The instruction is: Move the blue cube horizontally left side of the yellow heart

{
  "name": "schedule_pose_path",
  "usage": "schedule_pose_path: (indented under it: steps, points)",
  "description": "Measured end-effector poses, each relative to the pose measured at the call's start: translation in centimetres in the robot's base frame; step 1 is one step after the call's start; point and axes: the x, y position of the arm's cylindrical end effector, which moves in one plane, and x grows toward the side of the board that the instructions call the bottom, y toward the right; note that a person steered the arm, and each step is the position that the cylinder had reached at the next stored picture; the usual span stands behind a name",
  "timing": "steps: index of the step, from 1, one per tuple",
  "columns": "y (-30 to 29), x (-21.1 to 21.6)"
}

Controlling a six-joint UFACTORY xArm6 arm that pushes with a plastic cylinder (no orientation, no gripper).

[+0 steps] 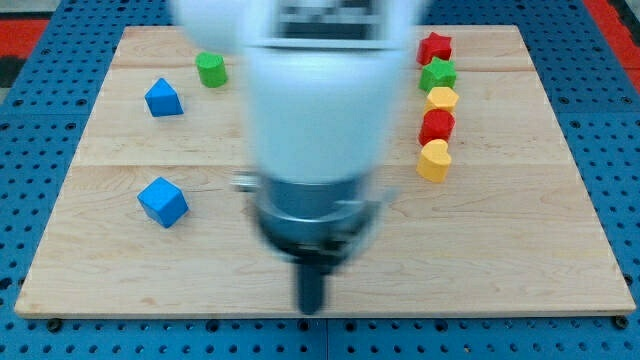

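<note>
**Blue cube lying well left of the tip, heart far across the board**

You are looking at the blue cube (163,202) sitting near the board's left edge, about mid-height in the view. My tip (312,306) is moving near the view's bottom, close to the middle, so the cube is lying up and to the view's left of it, well apart. There is no gripper here to open or close; the rod is touching no block.

The yellow heart (433,161) is sitting at the foot of a column on the view's right, just below a red block (437,126), with a yellow block (441,99), a green star (438,74) and a red star (434,47) stacked above. The cube is already lying left of the heart, only a little lower, so I judge the push is needing to come from the cube's far left side, driving rightward and slightly up.

The blurred arm is covering the board's centre, hiding whatever is lying there. A second blue block (163,98) and a green block (211,69) are sitting upper left; their exact shapes are proving hard to read.
</note>
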Motion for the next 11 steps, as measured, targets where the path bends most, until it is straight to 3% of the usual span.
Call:
schedule_pose_path:
  steps: [2, 3, 4, 6, 9, 11]
  points:
    - [-19.3, -4.7]
    - [-22.2, -6.7]
    - [-21.3, -8.7]
    - [-8.1, -9.6]
    - [-13.9, -10.0]
    - [-11.8, -12.4]
